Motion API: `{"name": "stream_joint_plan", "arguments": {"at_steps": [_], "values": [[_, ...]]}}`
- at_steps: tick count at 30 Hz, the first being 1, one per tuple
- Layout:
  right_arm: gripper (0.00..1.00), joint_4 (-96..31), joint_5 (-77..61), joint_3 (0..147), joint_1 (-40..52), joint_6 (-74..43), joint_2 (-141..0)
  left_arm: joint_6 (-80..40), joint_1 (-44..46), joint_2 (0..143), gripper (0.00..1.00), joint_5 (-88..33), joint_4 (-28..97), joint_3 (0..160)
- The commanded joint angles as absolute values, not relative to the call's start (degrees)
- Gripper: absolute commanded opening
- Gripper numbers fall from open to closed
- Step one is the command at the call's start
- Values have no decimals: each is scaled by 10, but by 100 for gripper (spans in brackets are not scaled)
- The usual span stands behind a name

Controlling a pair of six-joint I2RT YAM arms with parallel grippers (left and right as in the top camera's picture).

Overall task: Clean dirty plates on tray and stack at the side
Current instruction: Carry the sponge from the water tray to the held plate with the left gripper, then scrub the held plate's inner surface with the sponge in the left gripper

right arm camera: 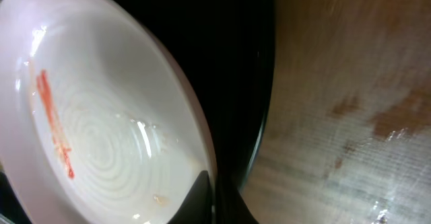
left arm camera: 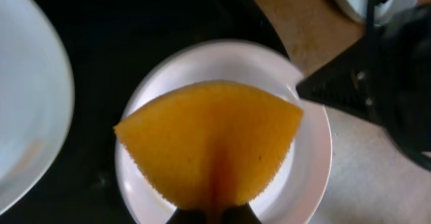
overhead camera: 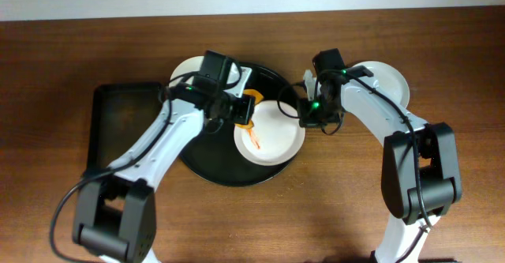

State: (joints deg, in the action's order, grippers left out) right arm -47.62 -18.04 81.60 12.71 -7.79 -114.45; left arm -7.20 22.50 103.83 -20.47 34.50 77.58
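Overhead, elbow bent, right end effector (overhead camera: 303, 115) pinches rim of smeared plate (overhead camera: 272, 140)

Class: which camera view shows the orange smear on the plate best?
Right wrist: the smear runs large and clear across the plate. Overhead shows it only as a small streak; in the left wrist view the sponge hides it.

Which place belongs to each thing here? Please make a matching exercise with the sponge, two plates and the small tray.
1 folded orange sponge
2 white round plate with an orange smear
3 plain white round plate
4 rectangular black tray

a on bare wooden table, right of the round black tray
b in the left fingers
c left of the round tray
d on the round tray, rim pinched by the right fingers

Pairs: 1-b, 2-d, 3-a, 4-c
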Motion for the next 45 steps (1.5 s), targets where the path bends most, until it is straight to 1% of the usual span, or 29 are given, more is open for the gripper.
{"name": "stream_joint_plan", "arguments": {"at_steps": [1, 3, 5, 9, 15, 18, 20, 28, 32, 37, 41, 45], "values": [[4, -418, -158, 839, 137, -142, -1140, -99, 227, 1058, 0, -201, 319, 785], [4, -400, -109, 839, 151, -170, -1140, -99, 228, 1058, 0, -201, 322, 785], [4, -390, -61, 839, 178, -170, -1140, -100, 234, 1060, 0, -201, 323, 785], [4, -410, 27, 839, 226, -170, -1140, -159, 243, 1098, 0, -199, 322, 785], [4, -444, 50, 839, 212, -171, -1137, -159, 271, 1120, 0, -195, 326, 785], [4, -459, 19, 839, 198, -170, -1137, -204, 276, 1126, 0, -152, 330, 784], [4, -465, -7, 839, 191, -170, -1137, -223, 276, 1135, 0, -152, 330, 784], [4, -474, -211, 839, 107, -170, -1137, -249, 276, 1137, 0, -137, 312, 783], [4, -477, -214, 839, 93, -170, -1137, -266, 279, 1144, 0, -132, 290, 776], [4, -482, -212, 839, 94, -168, -1137, -289, 306, 1195, 0, -132, 242, 776], [4, -488, -212, 839, 94, -168, -1137, -291, 310, 1229, 1, -132, 255, 776], [4, -489, -201, 839, 94, -168, -1137, -291, 323, 1267, 0, -102, 227, 776]]}}
